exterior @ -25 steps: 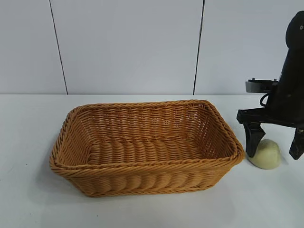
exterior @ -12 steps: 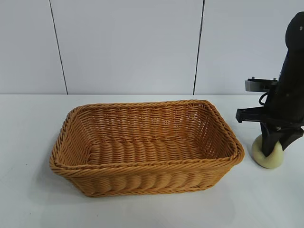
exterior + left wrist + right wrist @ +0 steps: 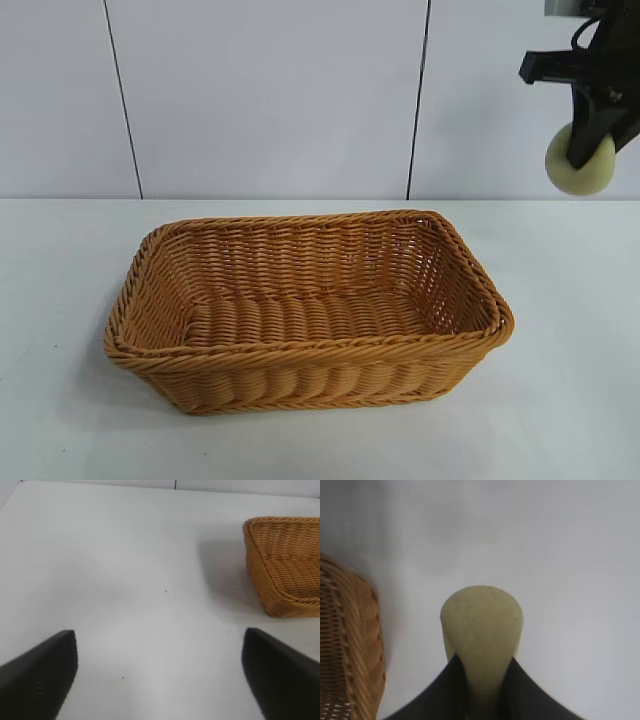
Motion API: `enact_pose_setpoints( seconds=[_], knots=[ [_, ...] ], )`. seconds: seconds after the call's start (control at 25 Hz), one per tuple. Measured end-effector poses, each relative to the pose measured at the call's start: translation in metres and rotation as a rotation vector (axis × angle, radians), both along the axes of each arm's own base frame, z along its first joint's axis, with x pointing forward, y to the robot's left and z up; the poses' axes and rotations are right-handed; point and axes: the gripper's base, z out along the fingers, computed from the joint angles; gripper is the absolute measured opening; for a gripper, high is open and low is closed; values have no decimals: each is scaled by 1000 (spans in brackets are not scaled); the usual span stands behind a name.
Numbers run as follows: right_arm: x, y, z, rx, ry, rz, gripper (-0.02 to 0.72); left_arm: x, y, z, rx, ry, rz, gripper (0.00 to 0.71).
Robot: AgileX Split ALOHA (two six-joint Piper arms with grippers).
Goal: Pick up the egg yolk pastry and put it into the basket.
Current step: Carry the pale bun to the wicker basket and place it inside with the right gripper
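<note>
Exterior view: right pincer (image 3: 590,150) clamps egg yolk pastry (image 3: 580,165) high beside basket (image 3: 300,345); left pincer (image 3: 160,675) gapes.

Bright even light; soft shadow beside basket (image 3: 280,575).

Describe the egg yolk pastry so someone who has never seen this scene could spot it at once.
Start from the big orange-tan wicker basket on the white table. Look above and to the right of it, where the right claw hangs in the air, shut on the egg yolk pastry. It is the only small, pale yellow, rounded lump in the scene, pinched between dark fingers.
</note>
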Motion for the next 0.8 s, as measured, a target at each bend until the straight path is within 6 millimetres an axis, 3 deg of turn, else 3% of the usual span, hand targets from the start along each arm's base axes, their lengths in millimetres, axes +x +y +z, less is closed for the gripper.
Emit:
enact_pose_setpoints(
  seconds=[0.2,0.56,0.8],
  knots=[
    [-5,38,5,1,0,102,100,0,0,0,0,0,0,643],
    [-35,148,3,48,-50,336,100,0,0,0,0,0,0,643],
    [-41,204,-38,64,-36,407,100,0,0,0,0,0,0,643]
  ],
)
